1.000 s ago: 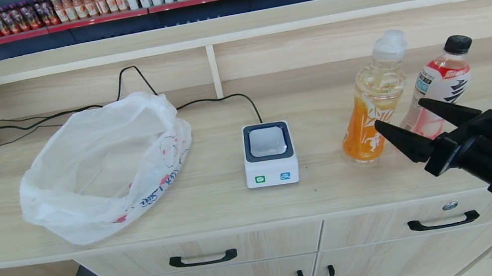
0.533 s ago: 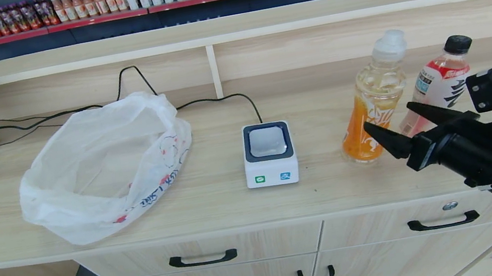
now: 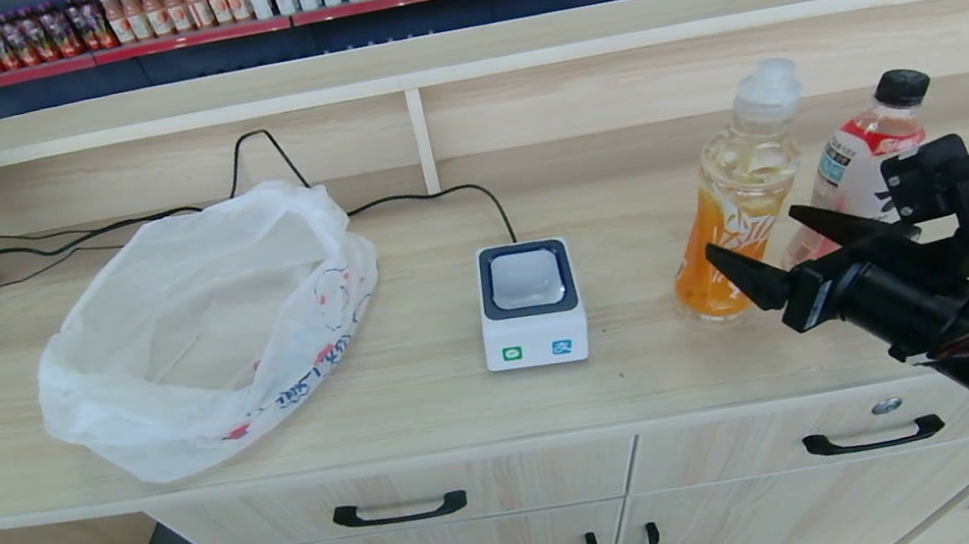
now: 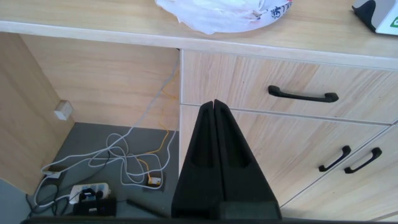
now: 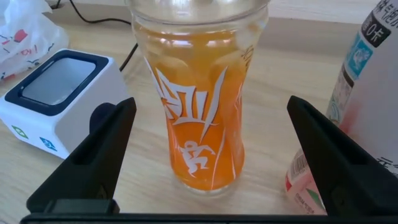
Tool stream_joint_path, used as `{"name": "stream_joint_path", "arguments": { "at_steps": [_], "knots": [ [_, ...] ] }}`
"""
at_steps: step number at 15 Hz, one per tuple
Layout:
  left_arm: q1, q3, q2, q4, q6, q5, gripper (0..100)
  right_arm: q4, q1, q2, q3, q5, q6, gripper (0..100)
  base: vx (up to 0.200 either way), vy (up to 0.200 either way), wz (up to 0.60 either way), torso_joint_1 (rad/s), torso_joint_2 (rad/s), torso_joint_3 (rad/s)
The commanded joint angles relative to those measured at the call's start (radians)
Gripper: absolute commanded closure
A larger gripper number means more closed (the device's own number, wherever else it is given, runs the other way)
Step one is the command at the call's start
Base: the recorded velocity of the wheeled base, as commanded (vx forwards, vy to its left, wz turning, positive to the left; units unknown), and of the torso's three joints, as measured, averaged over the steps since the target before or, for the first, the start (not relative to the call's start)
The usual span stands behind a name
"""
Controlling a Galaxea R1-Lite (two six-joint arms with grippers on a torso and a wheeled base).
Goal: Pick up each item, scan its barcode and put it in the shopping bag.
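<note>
orange bottle (image 3: 736, 213) stands just before wide right jaws, left jaws pressed together.

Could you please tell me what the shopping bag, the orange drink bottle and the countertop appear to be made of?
Shopping bag: thin, translucent white plastic film, judging by its crumples and soft sheen.
Orange drink bottle: clear, glossy plastic, probably; the liquid shows through.
Countertop: pale, matt wood-grain surface, possibly laminate.
</note>
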Motion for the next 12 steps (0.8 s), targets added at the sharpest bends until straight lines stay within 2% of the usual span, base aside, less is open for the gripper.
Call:
{"name": "stream_joint_path", "arguments": {
  "at_steps": [1,3,5,8,12],
  "knots": [
    [0.000,0.000,0.000,0.000,0.000,0.000,100,-0.001,0.011,0.021,-0.011,0.001,0.001,0,0.000,0.000,0.00,0.000,0.00,0.000],
    [0.000,0.000,0.000,0.000,0.000,0.000,100,-0.002,0.014,0.057,-0.034,-0.016,-0.013,0,0.000,0.000,0.00,0.000,0.00,0.000],
    [0.000,0.000,0.000,0.000,0.000,0.000,100,-0.067,0.019,0.110,-0.070,-0.039,-0.037,0,0.000,0.000,0.00,0.000,0.00,0.000],
    [0.000,0.000,0.000,0.000,0.000,0.000,100,-0.085,0.067,0.141,-0.146,-0.119,-0.037,0,0.000,0.000,0.00,0.000,0.00,0.000],
    [0.000,0.000,0.000,0.000,0.000,0.000,100,-0.085,0.093,0.153,-0.160,-0.237,-0.034,0,0.000,0.000,0.00,0.000,0.00,0.000]
  ]
}}
